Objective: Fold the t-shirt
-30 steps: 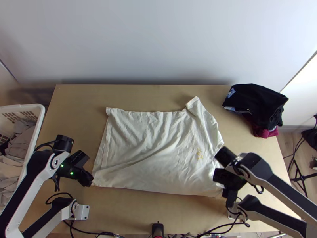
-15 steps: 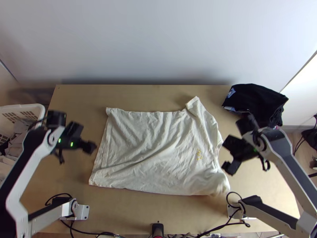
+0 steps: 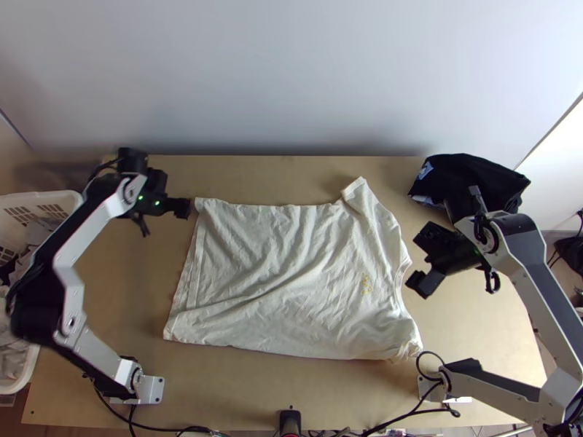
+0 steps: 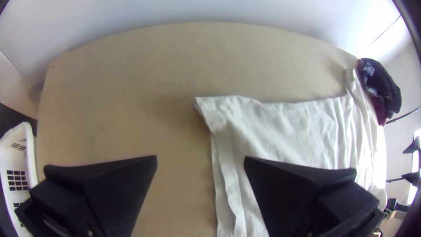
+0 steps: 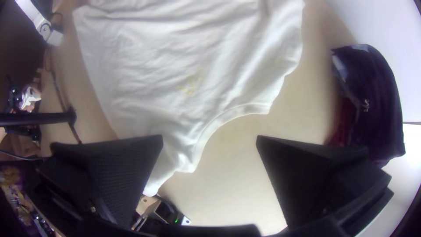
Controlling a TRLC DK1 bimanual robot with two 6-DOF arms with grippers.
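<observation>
White t-shirt (image 3: 291,277), spread wide on wooden table (image 3: 291,382), between left gripper (image 3: 181,208) and right gripper (image 3: 421,284). Lies wrinkled, with long creases slanting across the body.

Left gripper: at the far hem corner (image 4: 210,105), just beside it; contact, cannot tell. In left wrist view, has black fingers (image 4: 109,188) spread wide apart, with the corner ahead of the gap. From there, hem edge (image 3: 188,269) runs back toward the near side of the table.

Right gripper: just off the neckline (image 3: 398,284), on its outer side. In right wrist view, has both flat fingers (image 5: 118,171) spread well apart, with neckline curving ahead of the gap and cloth partly behind one finger.

Beyond right gripper, toward the far side: sleeve (image 3: 355,191), sticking out past the body of the shirt. On the shirt, near right gripper: small yellow marks (image 3: 366,284).

Also beyond right gripper, farther out: heap of black clothes (image 3: 466,175), with maroon cloth (image 5: 342,127) at its edge. Outward from left gripper, past the table's side: white basket (image 3: 55,197), with grey clothes inside.
</observation>
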